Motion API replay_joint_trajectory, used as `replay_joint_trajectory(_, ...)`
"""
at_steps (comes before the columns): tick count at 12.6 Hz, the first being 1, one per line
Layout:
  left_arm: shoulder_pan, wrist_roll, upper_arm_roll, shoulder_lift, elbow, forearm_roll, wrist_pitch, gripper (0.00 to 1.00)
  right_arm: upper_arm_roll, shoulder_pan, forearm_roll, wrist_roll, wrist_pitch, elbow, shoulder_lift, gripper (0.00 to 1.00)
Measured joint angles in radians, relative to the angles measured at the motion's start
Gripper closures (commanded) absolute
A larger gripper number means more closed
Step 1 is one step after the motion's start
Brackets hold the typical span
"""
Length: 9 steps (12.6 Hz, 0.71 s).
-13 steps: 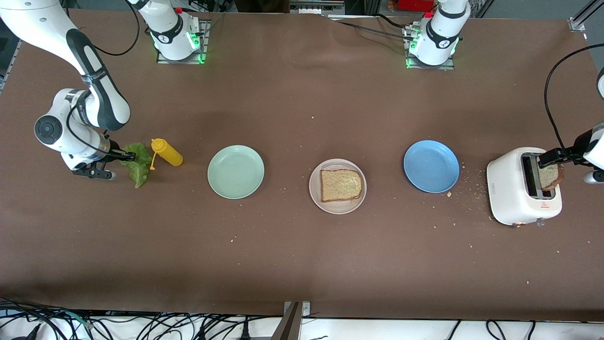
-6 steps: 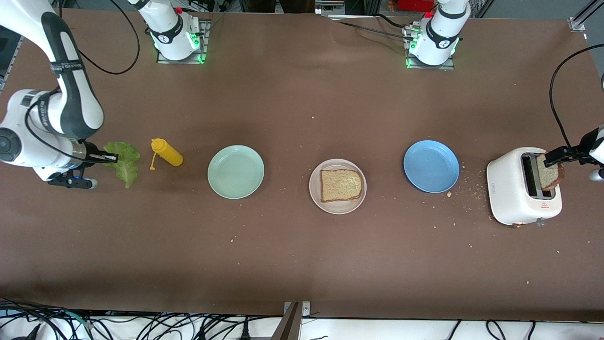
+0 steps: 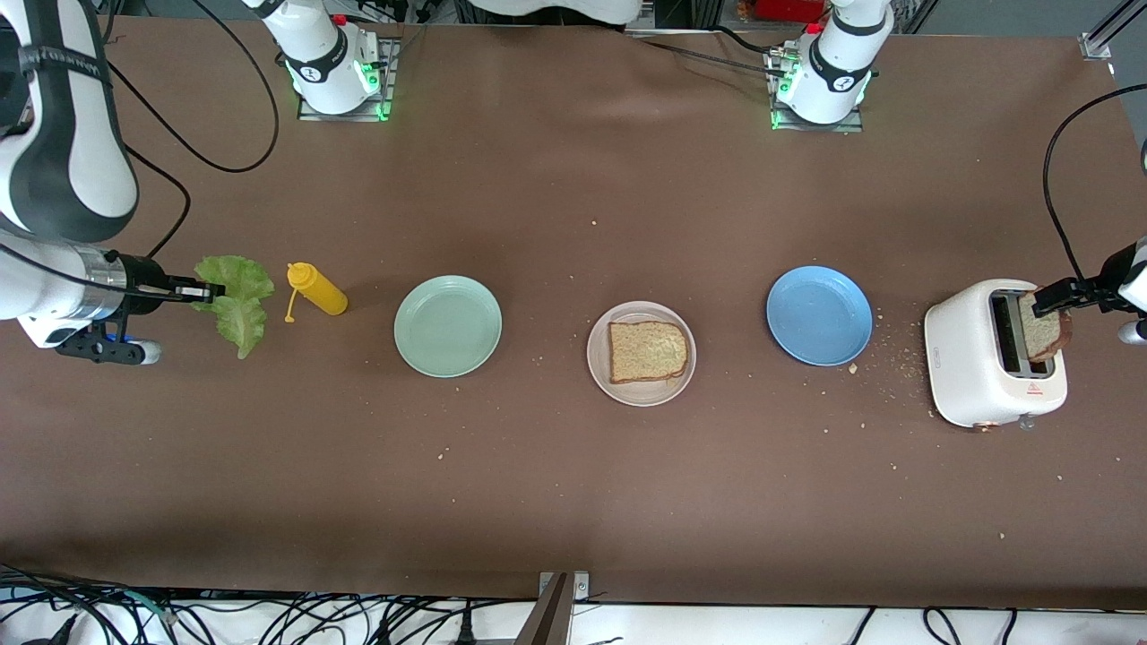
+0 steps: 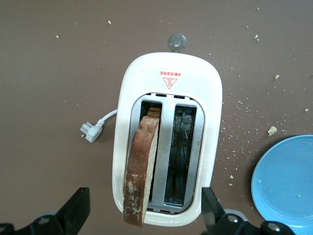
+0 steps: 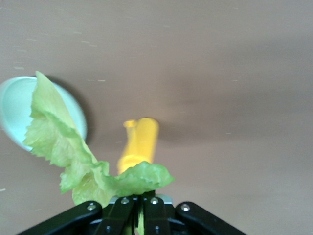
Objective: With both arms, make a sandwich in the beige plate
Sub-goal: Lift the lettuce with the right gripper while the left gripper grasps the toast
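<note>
A ruffled green lettuce leaf (image 3: 235, 303) hangs from my right gripper (image 3: 211, 290), which is shut on its edge above the table at the right arm's end; the leaf (image 5: 73, 152) droops from the shut gripper (image 5: 145, 198). The beige plate (image 3: 599, 358) sits mid-table with one brown toast slice (image 3: 648, 351) lying flat on it. A second toast slice (image 3: 1045, 333) leans out of a slot of the white toaster (image 3: 972, 367). My left gripper (image 3: 1057, 297) hovers open over the toaster (image 4: 166, 73), its fingers wide on either side of the slice (image 4: 142, 171) without touching it.
A yellow squeeze bottle (image 3: 315, 288) lies beside the lettuce. A mint-green plate (image 3: 448, 325) and a blue plate (image 3: 819, 315) flank the beige plate. Crumbs are scattered between the blue plate and the toaster. The toaster's plug (image 4: 89, 131) lies loose on the table.
My right gripper has risen and drawn back toward the right arm's end of the table, carrying the lettuce with it. The left gripper shifted slightly over the toaster, then held still.
</note>
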Motion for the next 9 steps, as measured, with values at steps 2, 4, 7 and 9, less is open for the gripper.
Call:
replay_joint_trajectory(2,0.006,0.000,0.001,0.013,0.000,0.000,0.017,0.00,0.070,0.000,0.086,0.056,-0.013,0.061,0.001,1.00)
replay_joint_trajectory(4,0.006,0.001,0.000,0.032,0.003,0.000,0.030,0.00,0.174,-0.001,0.135,0.150,-0.002,0.106,0.003,1.00)
replay_joint_trajectory(7,0.006,0.001,0.000,0.067,0.019,0.000,0.035,0.08,0.339,0.027,0.145,0.279,0.145,0.117,0.016,1.00)
replay_joint_trajectory(9,0.006,0.009,0.000,0.089,0.031,0.000,0.038,0.45,0.364,0.130,0.145,0.356,0.272,0.118,0.040,1.00)
